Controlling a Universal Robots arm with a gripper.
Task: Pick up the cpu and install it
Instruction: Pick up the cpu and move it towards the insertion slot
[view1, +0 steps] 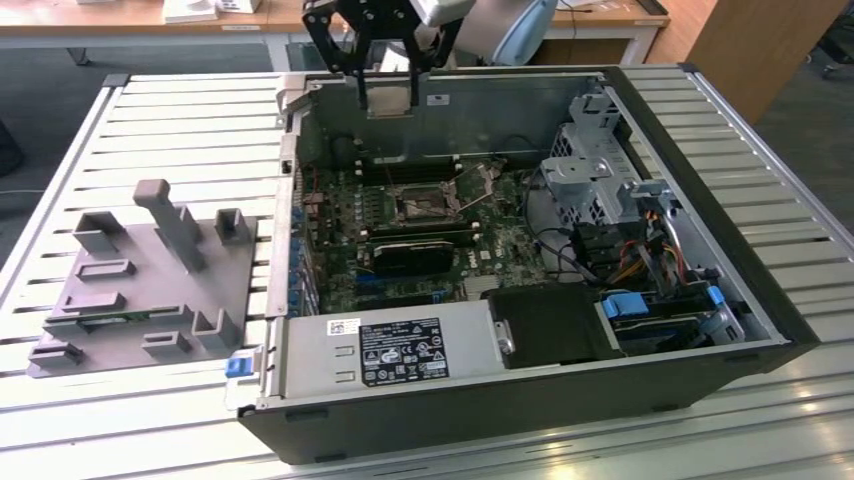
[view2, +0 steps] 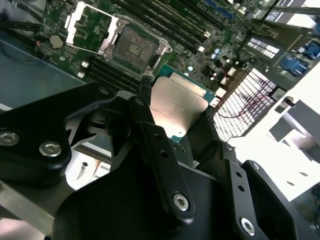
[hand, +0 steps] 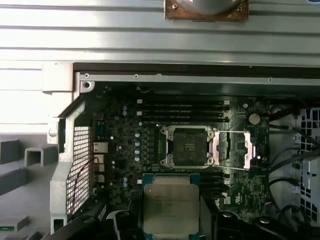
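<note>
Clamping cpu (view2: 177, 107) btwn jaws, above open PC case (view1: 534, 410)

Tool (view1: 388, 102) (fingers (view1: 360, 88) pinching the cpu (view1: 387, 95)) hangs pointing down.

- Robotics lab or test workshop with office furniture around, not a home.
- Black robot gripper (view1: 388, 103) clamped on a flat silvery square cpu (view1: 387, 95).
- Silver slatted aluminium-profile table (view1: 174, 120) spreads under the gripper and out past it.
- Open black desktop computer case (view1: 534, 410) with its side panel off; bare green motherboard (view1: 507, 240) below the gripper.
- Grey plastic fixture block (view1: 147, 290) well aside of the gripper, on the slats.
- Light wooden desks (view1: 80, 22) behind the gripper, dark floor (view1: 34, 110).
</note>
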